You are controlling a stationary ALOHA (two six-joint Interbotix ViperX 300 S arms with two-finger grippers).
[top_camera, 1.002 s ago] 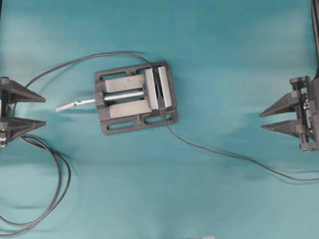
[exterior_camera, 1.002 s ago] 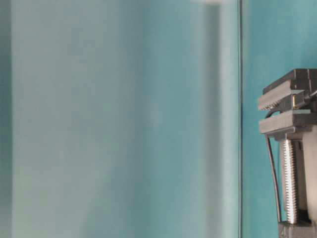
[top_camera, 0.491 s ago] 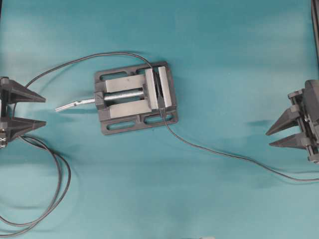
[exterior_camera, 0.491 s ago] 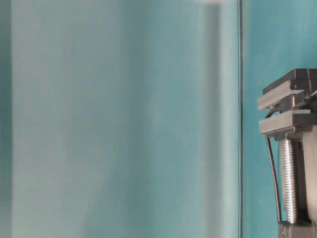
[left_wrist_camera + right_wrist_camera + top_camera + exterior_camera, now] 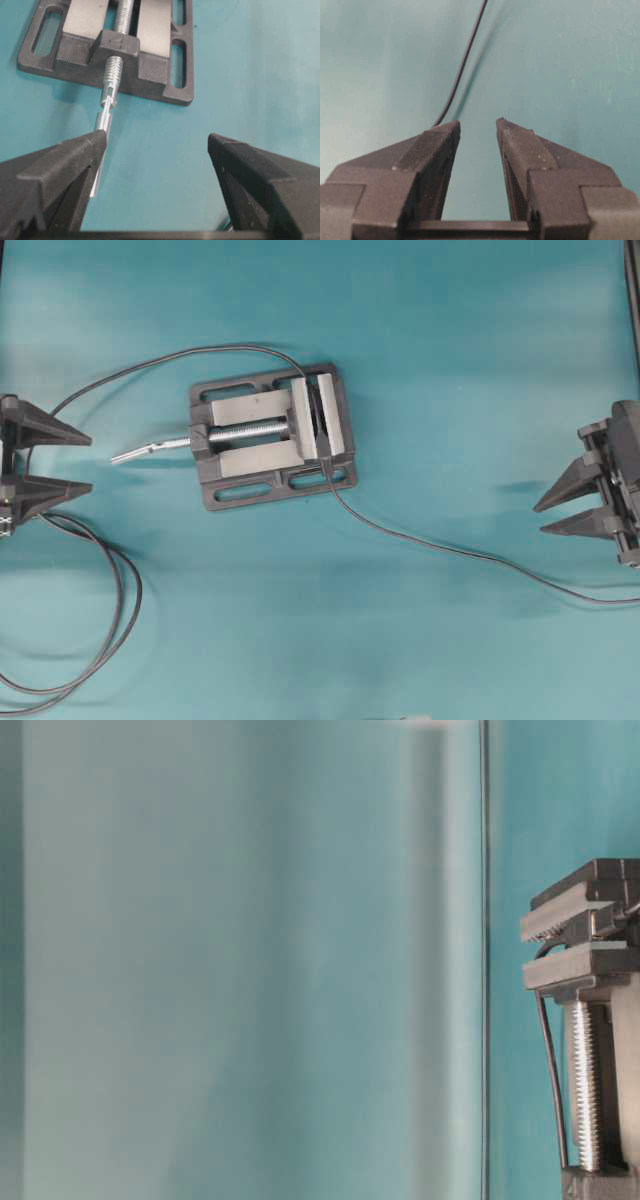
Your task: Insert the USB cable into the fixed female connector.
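The thin black USB cable (image 5: 450, 548) lies on the teal mat, running from the vise's front rail to the right edge. Its plug tip at the vise end is too small to make out. The fixed female connector (image 5: 318, 418) sits clamped between the vise's jaws, and shows at table level as a small dark head (image 5: 598, 925). At the left edge my left gripper (image 5: 90, 462) (image 5: 157, 137) stands wide open and empty, facing the vise's screw. My right gripper (image 5: 540, 520) (image 5: 477, 121) at the far right is open and empty. The USB cable (image 5: 462, 65) passes just left of its left finger.
The dark grey vise (image 5: 270, 435) (image 5: 125, 50) stands mid-table with its silver screw handle (image 5: 150, 450) (image 5: 107, 107) pointing at my left gripper. A longer dark cable (image 5: 120, 610) loops at the front left and arcs over to the vise's back.
Within the last second my right gripper shifted toward the front edge and turned slightly, then stopped. The left gripper, the vise and both cables have not moved.
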